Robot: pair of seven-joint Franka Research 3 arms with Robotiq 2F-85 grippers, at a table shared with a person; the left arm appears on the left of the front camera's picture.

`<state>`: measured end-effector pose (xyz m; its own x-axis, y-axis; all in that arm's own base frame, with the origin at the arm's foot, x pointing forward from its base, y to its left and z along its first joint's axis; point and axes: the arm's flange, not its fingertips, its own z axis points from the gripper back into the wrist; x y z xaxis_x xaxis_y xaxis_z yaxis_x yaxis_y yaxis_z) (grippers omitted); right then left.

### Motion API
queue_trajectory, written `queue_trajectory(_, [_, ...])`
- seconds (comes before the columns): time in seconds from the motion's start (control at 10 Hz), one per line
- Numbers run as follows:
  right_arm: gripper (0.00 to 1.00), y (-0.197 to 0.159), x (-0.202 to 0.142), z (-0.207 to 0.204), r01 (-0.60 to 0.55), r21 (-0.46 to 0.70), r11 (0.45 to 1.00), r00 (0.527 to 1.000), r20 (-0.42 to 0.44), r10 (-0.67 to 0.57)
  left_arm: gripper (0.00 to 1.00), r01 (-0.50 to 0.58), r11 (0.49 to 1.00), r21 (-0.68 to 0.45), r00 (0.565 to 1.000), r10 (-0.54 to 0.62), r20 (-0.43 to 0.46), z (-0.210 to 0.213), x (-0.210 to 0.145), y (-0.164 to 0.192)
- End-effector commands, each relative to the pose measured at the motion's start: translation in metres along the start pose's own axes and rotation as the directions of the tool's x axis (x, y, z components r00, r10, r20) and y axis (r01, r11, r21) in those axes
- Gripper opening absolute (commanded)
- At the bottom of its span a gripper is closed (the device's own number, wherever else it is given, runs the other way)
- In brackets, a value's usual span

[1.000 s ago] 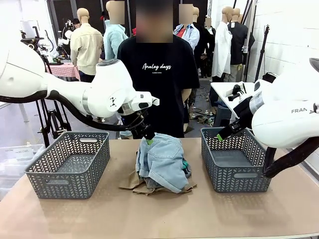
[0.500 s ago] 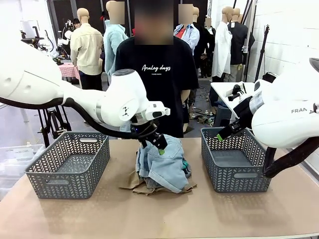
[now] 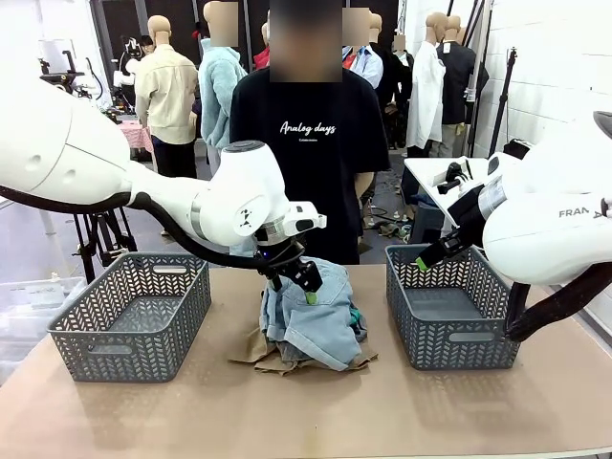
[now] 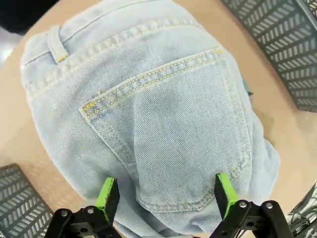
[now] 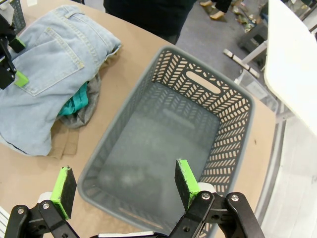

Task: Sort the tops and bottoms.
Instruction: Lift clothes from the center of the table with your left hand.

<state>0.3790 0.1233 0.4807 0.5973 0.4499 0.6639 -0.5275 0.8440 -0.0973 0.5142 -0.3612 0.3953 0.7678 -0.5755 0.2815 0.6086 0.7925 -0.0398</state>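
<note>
The bottoms, a faded light blue denim garment (image 3: pixel 316 325), lie on top of the pile at the table's middle. Under it peek a teal top (image 3: pixel 356 321) and a khaki top (image 3: pixel 256 350). My left gripper (image 3: pixel 302 283) hovers open right over the denim's back pocket. In the left wrist view its green pads straddle the back pocket of the denim (image 4: pixel 158 114), the left gripper (image 4: pixel 166 191) holding nothing. My right gripper (image 5: pixel 125 182) hangs open above the right basket (image 5: pixel 198 84). That view also shows the denim (image 5: pixel 54 64), teal top (image 5: pixel 74 105), a grey top (image 5: pixel 90 94) and khaki top (image 5: pixel 64 144).
A grey plastic basket (image 3: pixel 134 316) stands at the table's left, and another (image 3: pixel 449 320) at its right. A person in a black T-shirt (image 3: pixel 311 143) stands at the far edge behind the pile. Bare tabletop (image 3: pixel 306 411) runs along the front.
My left gripper has swung right and slightly down, from the pile's far left edge to over the denim's back pocket. The right arm has stayed still.
</note>
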Motion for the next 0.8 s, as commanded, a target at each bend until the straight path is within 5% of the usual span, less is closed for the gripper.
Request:
queue_trajectory(0.0, [1.00,-0.0009,0.0001,-0.0028,0.004,-0.002,1.000,1.000,0.009,-0.004,0.93,-0.012,1.000,-0.003,1.000,0.012,-0.021,-0.0011,0.0069,-0.0042])
queue_trajectory(0.7, [1.00,-0.0009,0.0001,-0.0028,0.004,-0.002,1.000,1.000,0.009,-0.004,0.08,-0.118,0.992,-0.042,0.992,0.116,-0.053,0.0007,0.0040,-0.0036])
